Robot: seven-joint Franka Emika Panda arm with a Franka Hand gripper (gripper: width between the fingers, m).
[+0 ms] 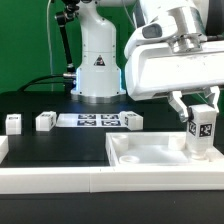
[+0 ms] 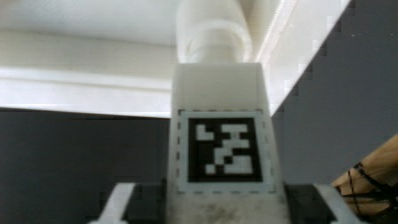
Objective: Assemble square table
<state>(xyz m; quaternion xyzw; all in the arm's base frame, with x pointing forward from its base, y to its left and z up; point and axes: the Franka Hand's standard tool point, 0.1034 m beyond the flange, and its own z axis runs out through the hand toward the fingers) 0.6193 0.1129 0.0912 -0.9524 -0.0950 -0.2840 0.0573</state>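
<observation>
The white square tabletop [image 1: 150, 160] lies on the black table at the exterior view's right, rim up. My gripper [image 1: 203, 118] is shut on a white tagged leg [image 1: 203, 133] and holds it upright over the top's right part, its lower end at or just above the tray floor. In the wrist view the same leg [image 2: 222, 120] fills the centre, tag facing the camera, with the tabletop's white surface [image 2: 80, 75] behind it. Three more white legs lie on the table: one [image 1: 14, 122] at the far left, one [image 1: 45, 121] beside it, one [image 1: 131, 120] near the middle.
The marker board [image 1: 92, 120] lies flat between the loose legs. The arm's white base [image 1: 98, 65] stands at the back. A long white rail [image 1: 60, 180] runs along the front edge. A green wall is behind.
</observation>
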